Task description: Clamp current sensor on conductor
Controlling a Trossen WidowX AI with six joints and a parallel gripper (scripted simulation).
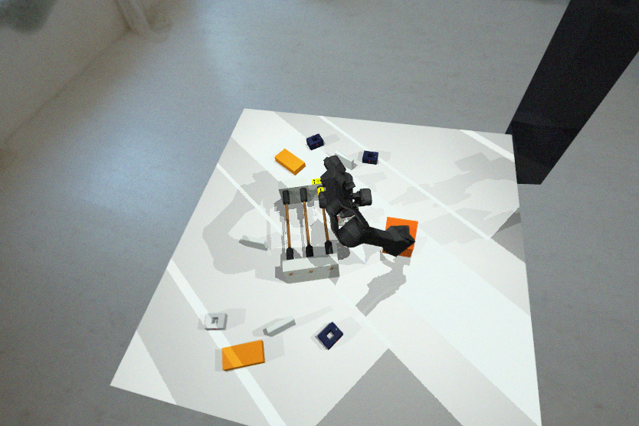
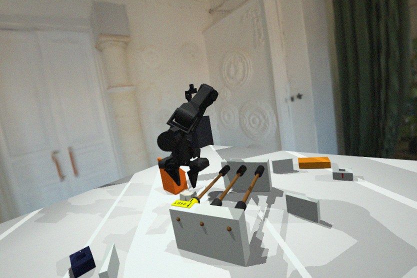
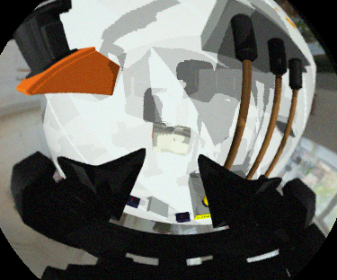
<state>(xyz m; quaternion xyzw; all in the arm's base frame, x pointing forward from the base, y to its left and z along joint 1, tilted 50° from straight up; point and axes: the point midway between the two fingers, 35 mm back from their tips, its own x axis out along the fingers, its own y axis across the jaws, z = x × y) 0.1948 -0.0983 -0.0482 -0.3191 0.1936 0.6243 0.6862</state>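
Note:
The pale sensor (image 1: 345,220) (image 2: 187,195) (image 3: 172,140) stands on the table beside the LOAD conductor (image 1: 326,224) (image 2: 211,186) (image 3: 244,99), not around it. Its arrow and jaw cannot be made out. The yellow LOAD marker (image 1: 316,181) (image 2: 181,203) (image 3: 202,217) lies on top of one end block, by the black sleeve with a yellow arrow band (image 2: 195,200). My gripper (image 2: 186,186) (image 3: 172,154) is open and empty, above the sensor, fingertips pointing down in the exterior view. The arm partly covers the sensor in the top view.
Two other conductors run parallel between the end blocks (image 1: 309,269) (image 2: 208,237). An orange block (image 1: 393,223) (image 3: 84,76) is at the arm's base. Navy blocks (image 1: 314,142) (image 1: 370,157) (image 1: 336,329), a grey ring-shaped block (image 1: 208,322), upright grey plates (image 1: 279,326) (image 2: 302,206) and orange-yellow blocks (image 1: 290,161) (image 1: 243,355) lie around.

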